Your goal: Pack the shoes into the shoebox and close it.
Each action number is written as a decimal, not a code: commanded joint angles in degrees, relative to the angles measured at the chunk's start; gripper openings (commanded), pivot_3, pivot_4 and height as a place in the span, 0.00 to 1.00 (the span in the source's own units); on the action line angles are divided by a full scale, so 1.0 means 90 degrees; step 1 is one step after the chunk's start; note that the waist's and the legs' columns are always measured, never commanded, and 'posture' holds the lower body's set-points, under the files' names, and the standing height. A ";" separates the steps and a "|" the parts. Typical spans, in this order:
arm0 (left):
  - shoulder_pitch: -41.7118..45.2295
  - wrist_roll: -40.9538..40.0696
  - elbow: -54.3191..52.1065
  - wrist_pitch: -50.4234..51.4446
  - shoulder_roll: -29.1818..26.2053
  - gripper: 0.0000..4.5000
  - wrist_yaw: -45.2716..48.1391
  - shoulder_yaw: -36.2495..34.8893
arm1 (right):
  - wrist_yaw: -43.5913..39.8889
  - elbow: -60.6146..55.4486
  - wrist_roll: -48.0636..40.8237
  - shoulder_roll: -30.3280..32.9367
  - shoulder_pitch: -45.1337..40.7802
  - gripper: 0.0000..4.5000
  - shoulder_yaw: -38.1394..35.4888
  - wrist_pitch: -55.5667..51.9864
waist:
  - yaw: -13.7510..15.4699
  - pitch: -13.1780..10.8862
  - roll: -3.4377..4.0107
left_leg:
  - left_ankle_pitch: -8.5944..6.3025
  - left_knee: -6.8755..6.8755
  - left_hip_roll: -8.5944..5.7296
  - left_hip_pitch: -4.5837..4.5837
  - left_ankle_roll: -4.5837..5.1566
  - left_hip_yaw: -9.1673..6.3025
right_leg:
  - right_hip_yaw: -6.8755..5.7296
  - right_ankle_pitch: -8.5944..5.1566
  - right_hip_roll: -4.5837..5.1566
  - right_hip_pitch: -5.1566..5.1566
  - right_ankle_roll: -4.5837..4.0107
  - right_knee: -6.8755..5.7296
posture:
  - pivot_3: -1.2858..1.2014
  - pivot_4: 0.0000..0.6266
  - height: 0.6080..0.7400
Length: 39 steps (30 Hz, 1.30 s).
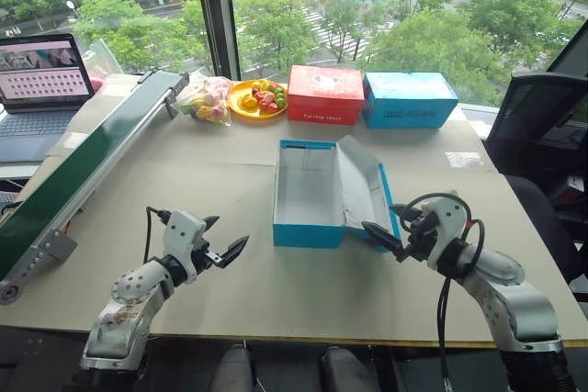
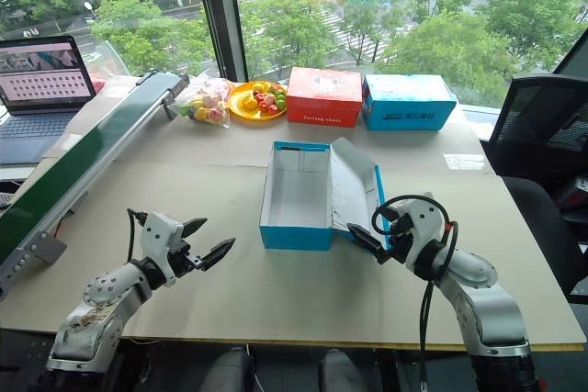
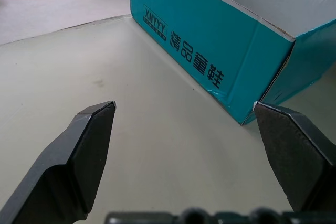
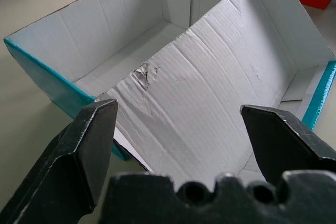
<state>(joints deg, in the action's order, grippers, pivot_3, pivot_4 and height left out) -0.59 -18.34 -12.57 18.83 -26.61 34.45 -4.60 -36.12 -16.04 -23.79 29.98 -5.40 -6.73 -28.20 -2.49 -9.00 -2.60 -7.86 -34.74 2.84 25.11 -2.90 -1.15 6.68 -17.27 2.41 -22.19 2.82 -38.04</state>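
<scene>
Left eye view: shoebox (image 1: pixel 310 192) mid-frame on the table (image 1: pixel 230 254), lid open; left claw (image 1: pixel 223 242) lower left, right claw (image 1: pixel 386 233) by the lid, both spread wide, empty.
Left wrist view: box corner between parted fingers (image 3: pixel 79 156).
Right wrist view: white lid inside ahead.

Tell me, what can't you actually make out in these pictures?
- Outer face of the shoebox lid: turned away in the head views; the right wrist view shows its white inside.
- Fruit on the yellow plate: too small to name.
- Laptop screen: too small to read, cut by the picture's edge.
- Red box lettering: too small to read.
- Bag of sweets: contents unclear.
</scene>
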 commanded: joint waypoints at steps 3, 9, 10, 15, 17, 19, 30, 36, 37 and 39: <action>0.0669 -0.0427 0.0521 0.0187 -0.0516 1.00 0.0156 -0.0876 | 0.0123 0.0228 -0.0681 -0.0015 -0.0900 0.98 -0.0707 -0.0253 | -0.0019 -0.0006 0.0003 | 0.0000 -0.0001 0.0000 0.0000 0.0000 0.0001 | 0.0000 0.0000 0.0000 -0.0002 0.0000 -0.0001 | 0.52 0.24 0.99; 0.2503 0.0124 0.2097 0.0297 -0.1427 1.00 -0.0811 -0.1566 | 0.0439 0.0665 -0.0441 0.0061 -0.2430 0.98 -0.0446 -0.0415 | -0.0010 -0.0029 0.0013 | 0.0005 -0.0012 0.0003 -0.0003 0.0006 -0.0032 | -0.0007 0.0001 -0.0028 0.0000 0.0030 -0.0004 | 0.52 0.24 0.99; 0.2690 0.0106 0.2212 0.0319 -0.1473 1.00 -0.0865 -0.1638 | 0.0548 0.0785 -0.0226 0.0011 -0.2649 0.98 -0.0321 -0.0241 | -0.0010 -0.0029 0.0013 | 0.0005 -0.0012 0.0002 -0.0002 0.0006 -0.0031 | -0.0006 0.0001 -0.0026 0.0001 0.0031 0.0000 | 0.52 0.24 0.99; 0.3345 0.0223 0.2975 0.0322 -0.1818 1.00 -0.1148 -0.1923 | 0.0473 0.0979 0.0122 -0.0379 -0.3466 0.98 0.0361 0.0024 | -0.0003 -0.0030 0.0014 | -0.0006 0.0000 -0.0004 0.0024 0.0010 -0.0028 | -0.0007 0.0017 -0.0016 -0.0024 0.0002 -0.0002 | 0.52 0.24 0.99; 0.3486 0.0193 0.3451 0.0191 -0.1975 1.00 -0.1297 -0.2221 | 0.0047 0.0809 -0.0145 -0.0495 -0.3639 0.98 0.0740 -0.0339 | -0.0023 -0.0030 0.0014 | -0.0011 0.0002 -0.0002 0.0038 0.0014 -0.0029 | -0.0010 0.0017 -0.0017 -0.0041 0.0001 -0.0005 | 0.52 0.24 0.99; 0.3478 0.0297 0.3854 -0.0162 -0.2127 1.00 -0.1337 -0.2380 | -0.0222 0.0663 -0.0480 -0.0648 -0.3705 0.98 0.0942 -0.0715 | -0.0049 -0.0031 0.0015 | -0.0012 0.0001 0.0001 0.0052 0.0014 -0.0029 | -0.0012 0.0018 -0.0018 -0.0059 -0.0001 -0.0009 | 0.52 0.24 0.99; 0.3055 -0.0296 0.4745 -0.0652 -0.2314 1.00 -0.0148 -0.2858 | -0.0388 0.0906 0.0090 -0.0987 -0.3468 0.98 0.1588 -0.0256 | 0.0058 -0.0035 0.0018 | -0.0007 -0.0019 0.0002 0.0045 0.0008 -0.0042 | -0.0062 0.0020 -0.0003 -0.0026 -0.0006 -0.0010 | 0.52 0.24 0.99; 0.3291 -0.0263 0.5604 -0.1012 -0.2387 1.00 -0.0040 -0.2890 | -0.0202 0.1164 0.0359 -0.1114 -0.3461 0.98 0.1523 0.0011 | 0.0017 -0.0035 0.0018 | -0.0006 -0.0012 0.0003 0.0044 0.0008 -0.0047 | -0.0068 0.0020 -0.0003 -0.0027 -0.0006 -0.0010 | 0.52 0.24 0.99; 0.3321 -0.0225 0.5783 -0.1112 -0.2408 1.00 -0.0030 -0.2874 | -0.0207 0.1170 0.0388 -0.1111 -0.3444 0.98 0.1537 0.0029 | 0.0007 -0.0035 0.0018 | -0.0006 -0.0013 0.0003 0.0045 0.0008 -0.0047 | -0.0068 0.0020 -0.0003 -0.0027 -0.0006 -0.0010 | 0.52 0.24 0.99; 0.3398 -0.0164 0.6184 -0.1316 -0.2482 1.00 0.0067 -0.2829 | -0.0215 0.1141 0.0413 -0.1113 -0.3410 0.98 0.1542 0.0021 | -0.0006 -0.0035 0.0018 | -0.0006 -0.0014 0.0003 0.0044 0.0008 -0.0046 | -0.0068 0.0020 -0.0003 -0.0027 -0.0006 -0.0010 | 0.52 0.24 0.99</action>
<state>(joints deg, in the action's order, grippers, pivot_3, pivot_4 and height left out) 28.75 -20.30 41.31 9.65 -46.65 34.28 -29.28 -38.21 -4.39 -20.37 19.93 -36.18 8.38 -29.85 -2.55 -9.32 -2.44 -7.92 -34.87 2.87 25.51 -2.82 -1.57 6.06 -17.09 2.39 -22.43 2.76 -38.13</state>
